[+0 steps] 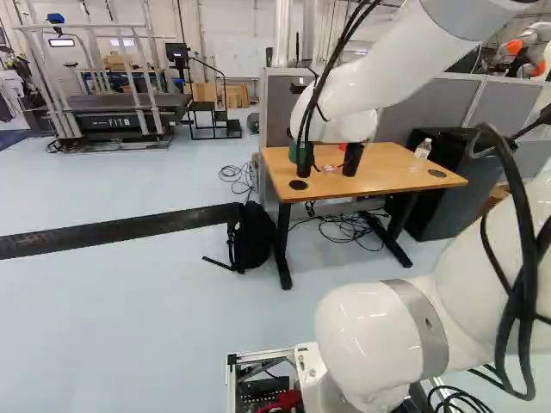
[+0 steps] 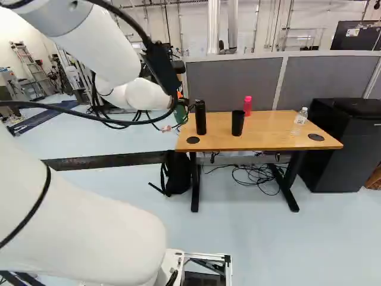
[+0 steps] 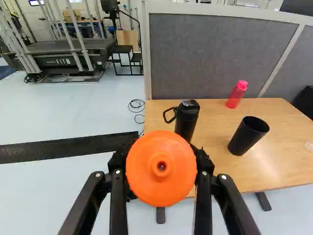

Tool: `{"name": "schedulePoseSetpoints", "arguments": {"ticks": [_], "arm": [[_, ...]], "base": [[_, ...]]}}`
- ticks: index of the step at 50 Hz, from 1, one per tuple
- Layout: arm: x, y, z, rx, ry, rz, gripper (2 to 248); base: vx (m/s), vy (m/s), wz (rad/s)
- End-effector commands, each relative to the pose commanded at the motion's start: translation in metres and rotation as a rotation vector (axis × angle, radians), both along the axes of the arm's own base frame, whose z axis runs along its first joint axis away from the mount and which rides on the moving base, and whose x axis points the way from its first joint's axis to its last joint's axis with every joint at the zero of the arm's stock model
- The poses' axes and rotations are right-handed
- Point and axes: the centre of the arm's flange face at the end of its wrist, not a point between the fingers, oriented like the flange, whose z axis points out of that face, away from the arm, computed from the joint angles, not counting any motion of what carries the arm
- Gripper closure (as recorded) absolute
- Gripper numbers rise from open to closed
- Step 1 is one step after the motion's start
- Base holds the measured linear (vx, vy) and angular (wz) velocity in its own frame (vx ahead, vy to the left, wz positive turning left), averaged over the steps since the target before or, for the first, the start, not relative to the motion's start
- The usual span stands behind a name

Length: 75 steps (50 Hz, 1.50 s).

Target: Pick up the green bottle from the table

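The main worry is a slip: the gripper point(image 3: 161, 171) has its fingers standing apart at either side of the green bottle point(image 2: 180, 113), wrapped about it below the orange lid point(image 3: 178, 147), and it looks to be holding it – though the lid hides where they touch. The bottle seems to hang in the air near the table's left end in the right base view, so the lifting looks done. If the hold is high or loose, a quick jerk could let it tip or drop to the floor. A swing forward is the other risk (and a likelier one, I'd say), since the black flask point(image 3: 187, 120) stands just beyond the lid, its loop handle sticking out, and the black cup point(image 3: 248, 135) is near that. Farther along the table point(image 2: 271, 138) are the pink bottle point(image 3: 236, 94) and a clear bottle point(image 2: 299, 121). The grey partition point(image 3: 210, 54) closes off the far side; low down, a backpack point(image 2: 177, 173) sits by the table leg.
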Motion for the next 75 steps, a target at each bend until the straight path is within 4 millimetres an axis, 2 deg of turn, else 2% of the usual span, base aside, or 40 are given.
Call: {"name": "schedulePoseSetpoints", "arguments": {"ticks": [13, 34, 55, 75], "arm": [[-0.024, 0.001, -0.045, 0.0, -0.008, 0.002, 227], [-0.063, 0.002, -0.099, 0.0, -0.019, 0.005, 227], [-0.094, 0.003, -0.132, 0.0, -0.026, 0.007, 227], [-0.111, 0.003, -0.148, 0.0, -0.03, 0.008, 227]], "base": [[0.0, 0.0, 0.0], [0.0, 0.0, 0.0], [0.0, 0.0, 0.0], [0.0, 0.0, 0.0]]}}
